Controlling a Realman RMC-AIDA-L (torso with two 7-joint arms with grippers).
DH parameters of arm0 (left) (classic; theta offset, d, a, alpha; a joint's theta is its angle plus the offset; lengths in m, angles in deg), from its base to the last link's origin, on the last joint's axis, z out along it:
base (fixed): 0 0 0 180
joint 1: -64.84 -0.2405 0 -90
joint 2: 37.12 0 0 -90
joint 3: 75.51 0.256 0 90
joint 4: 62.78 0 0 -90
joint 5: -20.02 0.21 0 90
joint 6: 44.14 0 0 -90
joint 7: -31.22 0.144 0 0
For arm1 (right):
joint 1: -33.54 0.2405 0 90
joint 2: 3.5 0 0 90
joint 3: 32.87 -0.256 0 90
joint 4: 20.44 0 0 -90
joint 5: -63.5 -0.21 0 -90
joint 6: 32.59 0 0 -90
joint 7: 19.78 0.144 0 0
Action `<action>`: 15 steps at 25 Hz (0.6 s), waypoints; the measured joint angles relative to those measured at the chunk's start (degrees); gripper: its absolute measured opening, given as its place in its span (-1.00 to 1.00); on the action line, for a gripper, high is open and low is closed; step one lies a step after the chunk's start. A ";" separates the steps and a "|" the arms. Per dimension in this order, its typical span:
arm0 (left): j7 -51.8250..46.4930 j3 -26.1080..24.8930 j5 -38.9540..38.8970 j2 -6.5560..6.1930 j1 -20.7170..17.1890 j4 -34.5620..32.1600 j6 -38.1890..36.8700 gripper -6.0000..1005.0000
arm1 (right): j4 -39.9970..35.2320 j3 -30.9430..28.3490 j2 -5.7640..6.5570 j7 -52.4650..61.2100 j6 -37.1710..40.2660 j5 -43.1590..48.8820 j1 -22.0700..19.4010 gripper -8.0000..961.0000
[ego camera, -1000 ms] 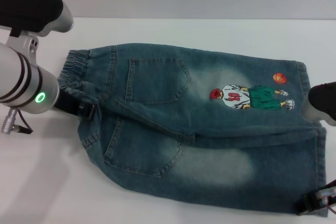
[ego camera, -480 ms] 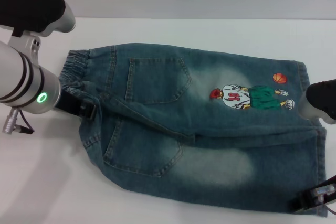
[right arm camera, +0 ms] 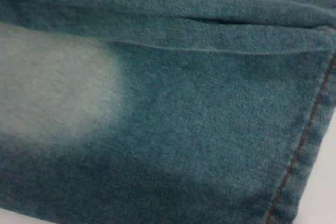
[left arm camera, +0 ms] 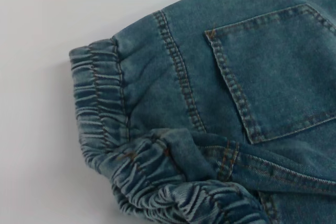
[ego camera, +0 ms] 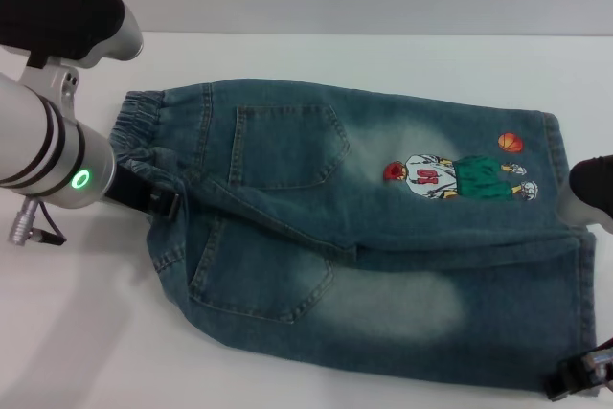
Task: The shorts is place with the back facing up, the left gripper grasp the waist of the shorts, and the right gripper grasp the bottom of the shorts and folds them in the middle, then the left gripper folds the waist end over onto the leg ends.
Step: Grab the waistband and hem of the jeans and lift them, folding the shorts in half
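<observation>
The shorts (ego camera: 354, 237) are lying back-up across the white table (ego camera: 383, 55), waist (ego camera: 139, 126) pointing toward nine o'clock in the head view and hems (ego camera: 565, 237) toward three o'clock. The left gripper (ego camera: 144, 193) is sitting at the waist's near corner, at about eight o'clock from the shorts' centre, its black claw touching the bunched elastic; whether its fingers are apart or clamped on the band cannot be told. The right gripper (ego camera: 584, 378) is showing at about five o'clock, just at the near hem corner, and its finger state cannot be told either. Judging by the layout, the task is only beginning: both pockets and the cartoon print (ego camera: 460, 179) are lying exposed and no lengthwise fold is made. Still to come are the right gripper's grasp, the fold along the middle, then carrying the waist over onto the hems.
</observation>
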 joint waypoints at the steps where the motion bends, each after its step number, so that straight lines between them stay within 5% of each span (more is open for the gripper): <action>1: 0.00 0.01 -0.02 0.00 0.02 -0.01 0.00 -0.57 | -0.14 0.00 0.00 0.00 0.02 0.08 0.00 0.22; 15: 0.00 0.17 -0.54 0.00 0.21 -0.01 0.06 -0.56 | -1.33 -0.04 0.00 0.00 -1.58 -0.19 -0.01 0.16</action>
